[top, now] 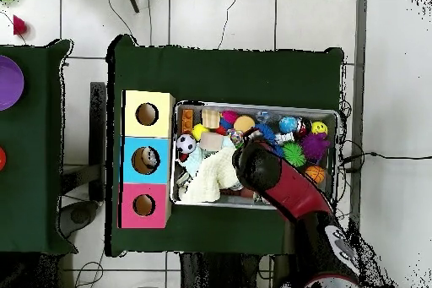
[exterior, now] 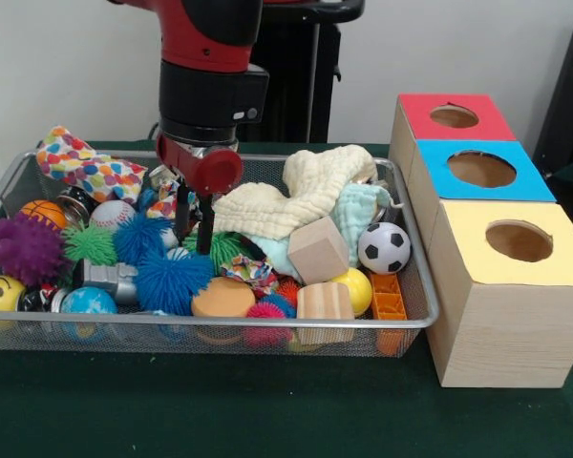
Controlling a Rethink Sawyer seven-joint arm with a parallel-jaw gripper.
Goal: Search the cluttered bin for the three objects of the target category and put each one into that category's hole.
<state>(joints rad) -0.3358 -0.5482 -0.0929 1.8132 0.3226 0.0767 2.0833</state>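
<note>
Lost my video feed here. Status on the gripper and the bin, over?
Gripper open, down in the bin, holding nothing. Fingers just behind blue spiky balls. Cream cloth heaped beside it, covering toys.

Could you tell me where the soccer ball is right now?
In the front view, the soccer ball sits at the bin's right end, beside the wooden cube and nearest the boxes.

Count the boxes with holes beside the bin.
3, in a row touching each other beside the wire bin: the yellow-topped box nearest the camera, the blue-topped box in the middle, the red-topped box farthest.
</note>
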